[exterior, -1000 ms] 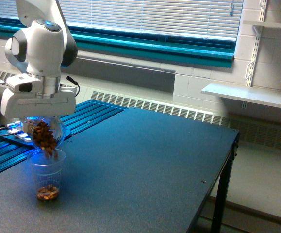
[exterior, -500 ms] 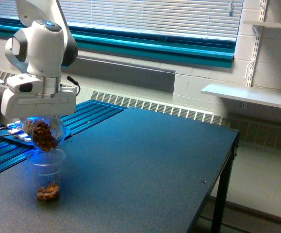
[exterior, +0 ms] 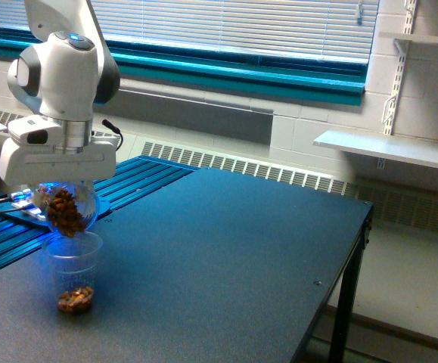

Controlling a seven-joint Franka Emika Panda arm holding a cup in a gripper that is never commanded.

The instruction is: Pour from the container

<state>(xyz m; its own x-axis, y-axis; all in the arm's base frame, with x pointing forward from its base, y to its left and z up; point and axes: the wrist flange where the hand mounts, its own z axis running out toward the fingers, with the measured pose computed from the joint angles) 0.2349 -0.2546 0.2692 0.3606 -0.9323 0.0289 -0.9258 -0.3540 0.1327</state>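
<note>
Exterior view of a room with a dark tabletop point(exterior: 226, 249) filling the lower half of the frame. At the upper left, a white robot arm point(exterior: 60, 68) reaches down, and its gripper point(exterior: 58, 189) is clamped on the container point(exterior: 66, 210), a clear, rounded jar with brown nut-like pieces showing through its wall. The fingers themselves are mostly hidden behind the white gripper body, so exactly how they meet the glass is hard to tell. The container hangs tilted at the left edge of the frame, with its lower end just above the rim of a clear plastic cup point(exterior: 73, 274). That cup stands upright on the tabletop in the lower left, with a shallow layer of brown pieces at its bottom and a faint blue glow around its upper part. Behind the arm, at the left, lies a blue ribbed surface point(exterior: 67, 208). Closed window blinds point(exterior: 234, 26) run across the top of the frame above a teal sill. A white shelf point(exterior: 389, 147) is mounted on the block wall at the right.
</note>
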